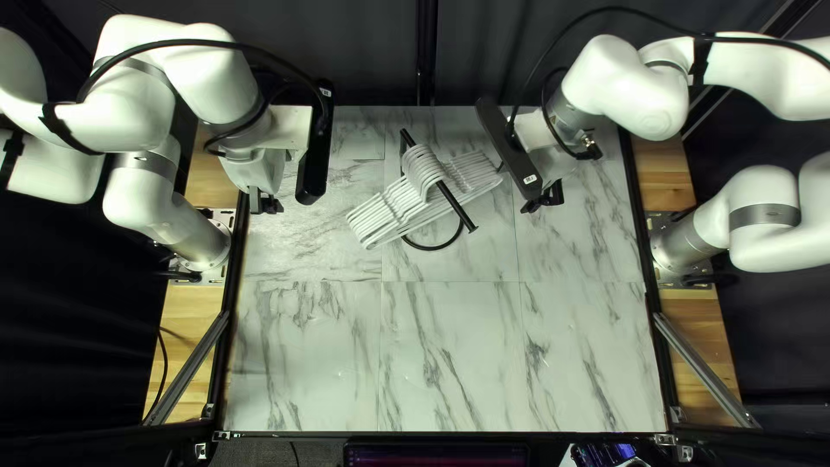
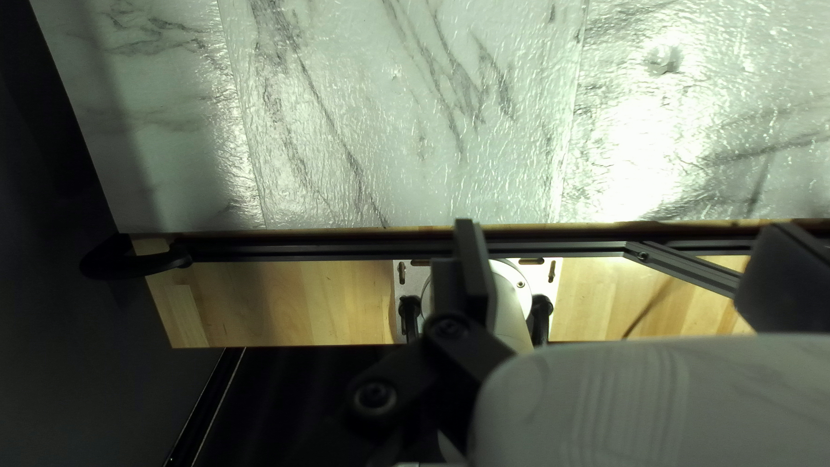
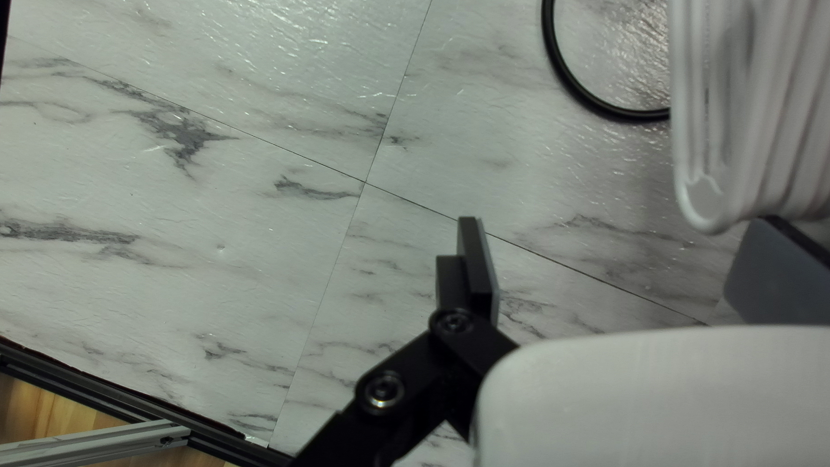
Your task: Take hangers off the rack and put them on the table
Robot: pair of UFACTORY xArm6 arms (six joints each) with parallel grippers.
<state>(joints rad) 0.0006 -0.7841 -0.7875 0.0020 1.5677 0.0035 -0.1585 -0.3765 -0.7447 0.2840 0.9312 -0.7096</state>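
Several white hangers (image 1: pixel 380 218) hang on the black rack (image 1: pixel 457 207), toward the table's (image 1: pixel 450 355) far side. Left gripper (image 1: pixel 265 205) and right gripper (image 1: pixel 543 200) flank them, both wide open, holding nothing.

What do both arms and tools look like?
Left arm and right arm: rounded white segments, grey joint bands, black cables outside. Left tool and right tool: flat dark fingers, black links. Long black housings with small white labels.
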